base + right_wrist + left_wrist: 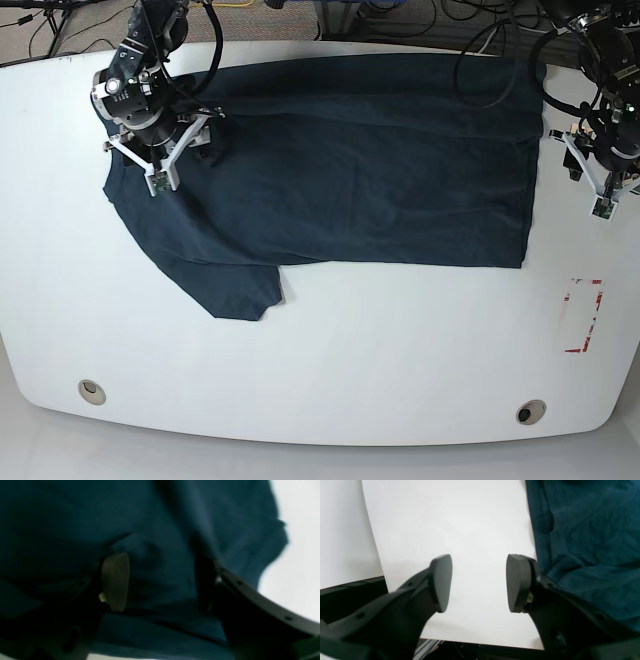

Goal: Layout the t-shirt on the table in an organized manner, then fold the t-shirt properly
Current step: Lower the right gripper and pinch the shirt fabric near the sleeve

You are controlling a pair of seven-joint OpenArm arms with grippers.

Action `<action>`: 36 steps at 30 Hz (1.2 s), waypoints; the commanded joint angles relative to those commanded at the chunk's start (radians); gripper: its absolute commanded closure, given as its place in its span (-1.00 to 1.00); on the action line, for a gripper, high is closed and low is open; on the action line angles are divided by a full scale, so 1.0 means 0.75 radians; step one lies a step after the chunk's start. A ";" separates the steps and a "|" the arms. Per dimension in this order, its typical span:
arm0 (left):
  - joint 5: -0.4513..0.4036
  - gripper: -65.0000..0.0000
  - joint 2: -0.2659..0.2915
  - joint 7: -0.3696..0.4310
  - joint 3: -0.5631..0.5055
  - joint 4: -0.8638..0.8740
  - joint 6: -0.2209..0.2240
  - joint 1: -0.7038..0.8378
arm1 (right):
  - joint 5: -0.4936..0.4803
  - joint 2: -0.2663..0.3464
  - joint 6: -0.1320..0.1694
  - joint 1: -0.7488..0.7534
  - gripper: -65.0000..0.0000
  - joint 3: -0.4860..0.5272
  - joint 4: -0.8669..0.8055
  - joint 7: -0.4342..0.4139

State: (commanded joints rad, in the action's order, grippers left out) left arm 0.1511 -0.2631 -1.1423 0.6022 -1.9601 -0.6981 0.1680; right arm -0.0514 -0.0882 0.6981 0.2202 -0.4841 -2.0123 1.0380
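I have the t-shirt [360, 160] spread across the far half of the table [330, 350], its long axis running side to side in the base view, with one sleeve [232, 290] poking out toward the near edge at that view's left. My right gripper [158, 125] sits directly over the cloth at that same end, near the sleeve and shoulder; in its wrist view both pads are spread apart with navy fabric filling the space beneath them, and I can't see any cloth pinched, so I read it as released. My left gripper [478, 582] is also released, jaws wide over bare white tabletop, with the shirt's edge [532, 530] lying just beside its inner finger. So the right arm is the one already on the garment, and I judge the next grab belongs there, while the left needs only a short sideways reach inward to meet the hem.
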 joint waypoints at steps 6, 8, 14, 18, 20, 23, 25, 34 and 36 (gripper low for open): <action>0.000 0.02 0.000 0.000 0.000 0.000 0.000 0.000 | 0.000 -0.018 0.000 -0.010 -0.19 0.002 0.061 0.000; 0.000 0.02 0.002 0.000 0.000 0.006 0.000 0.000 | 0.000 -0.023 0.000 -0.010 -0.19 0.002 0.068 0.000; 0.002 0.02 0.002 0.000 -0.002 0.027 0.000 -0.002 | -0.025 -0.031 0.000 -0.035 -0.19 0.000 0.119 0.000; 0.002 0.02 0.002 0.000 -0.002 0.027 0.000 -0.002 | -0.061 -0.027 0.000 -0.053 -0.19 -0.006 0.194 0.000; 0.002 0.02 0.002 0.000 -0.002 0.027 0.000 -0.002 | -0.065 -0.027 0.000 -0.055 -0.19 -0.006 0.209 -0.004; 0.002 0.02 0.002 0.000 -0.002 0.027 0.000 -0.002 | -0.065 -0.027 0.000 -0.059 -0.19 -0.004 0.211 -0.006; 0.002 0.02 0.002 0.000 -0.002 0.027 0.000 -0.002 | -0.061 -0.029 0.000 -0.074 -0.17 -0.004 0.211 -0.006; 0.002 0.02 0.002 0.000 -0.002 0.027 0.000 -0.002 | -0.055 -0.029 0.000 -0.084 0.65 -0.002 0.211 -0.006; 0.002 0.02 0.002 0.000 -0.002 0.027 0.000 -0.002 | -0.055 -0.027 0.000 -0.084 0.86 -0.002 0.213 -0.006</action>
State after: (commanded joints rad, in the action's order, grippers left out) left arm 0.1527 -0.2616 -1.1423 0.6007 -1.9402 -0.6981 0.1665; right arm -0.0928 -0.1082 0.6981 0.1573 -0.4856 -1.8527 1.0334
